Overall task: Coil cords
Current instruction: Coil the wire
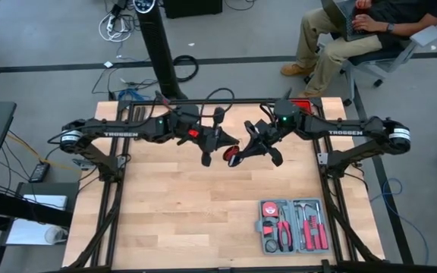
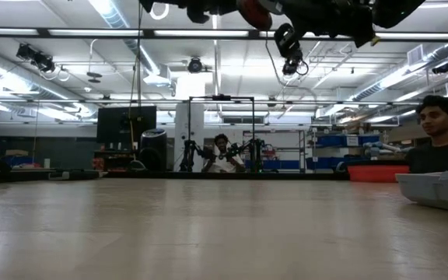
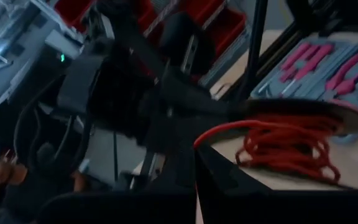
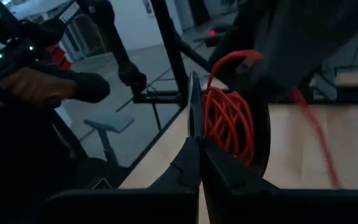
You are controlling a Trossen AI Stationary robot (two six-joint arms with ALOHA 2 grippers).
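Overhead first: meeting above the back half of the wooden counter (image 1: 203, 220), left gripper (image 1: 207, 155) and right gripper (image 1: 237, 155) almost touching, tips just beside each other. Showing as a small red bundle between the two tips, red cord (image 1: 232, 157), held up off the surface. Lying well apart toward the near right corner, open grey tool case (image 1: 293, 225) with red-handled tools. Sitting beyond the counter's far right corner, a person (image 1: 347, 34) in a chair.

Low view next: hanging high at the upper edge, both arms, counter surface beneath them bare; sitting at right, one person (image 2: 442, 144), another farther back in the room.

Left wrist view: fingers (image 3: 194, 180) pressing fully together on a red strand running to loose red coils (image 3: 291, 143) under a dark round edge; grey case beyond.

Right wrist view: fingers (image 4: 197, 162) closing completely, tips meeting, red loops (image 4: 229, 118) bunching just past them against a dark curved part; whether pinching the strand, cannot tell.
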